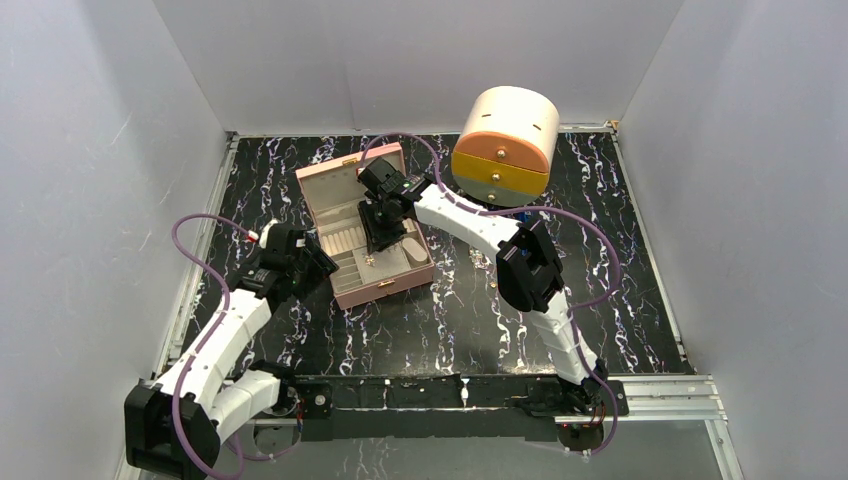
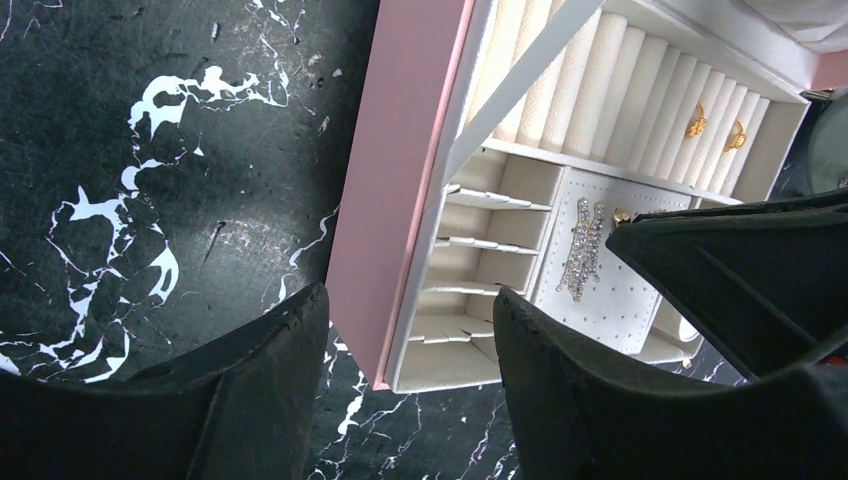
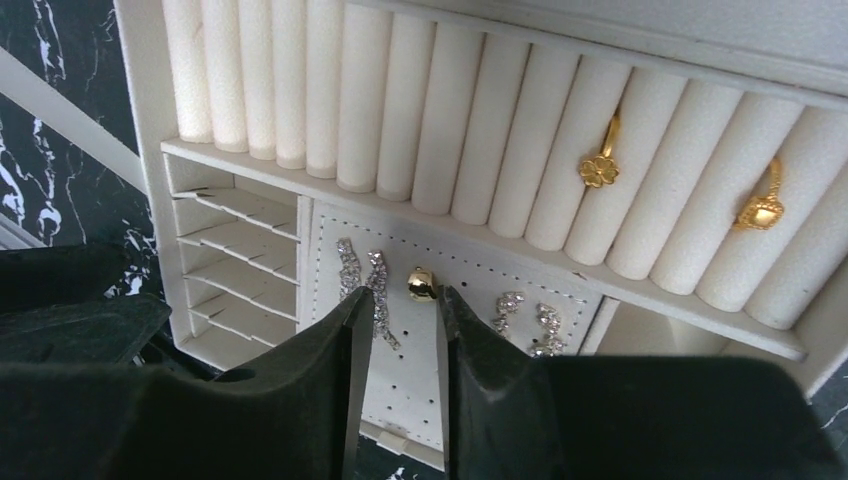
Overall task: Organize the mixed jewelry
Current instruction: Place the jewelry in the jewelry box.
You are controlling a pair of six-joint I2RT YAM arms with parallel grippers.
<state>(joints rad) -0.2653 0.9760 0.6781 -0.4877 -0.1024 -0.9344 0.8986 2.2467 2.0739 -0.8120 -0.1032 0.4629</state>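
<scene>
The pink jewelry box [image 1: 392, 284] lies open left of the table's middle. My right gripper [image 3: 403, 300] hovers over its white perforated panel [image 3: 410, 390], jaws apart and empty. A gold ball earring [image 3: 421, 284] sits on the panel just beyond the fingertips. Long crystal earrings [image 3: 362, 275] lie to its left, a shorter crystal pair [image 3: 528, 318] to its right. Two gold rings [image 3: 599, 170] [image 3: 760, 211] are tucked in the ring rolls. My left gripper [image 2: 410, 295] is open above the box's near corner [image 2: 395, 180], holding nothing.
A round beige drawer chest [image 1: 505, 140] with orange and yellow drawers stands at the back right. Small empty divided slots [image 2: 480, 250] line the box's left side. White walls enclose the table. A metal rail [image 1: 400, 392] runs along the near edge.
</scene>
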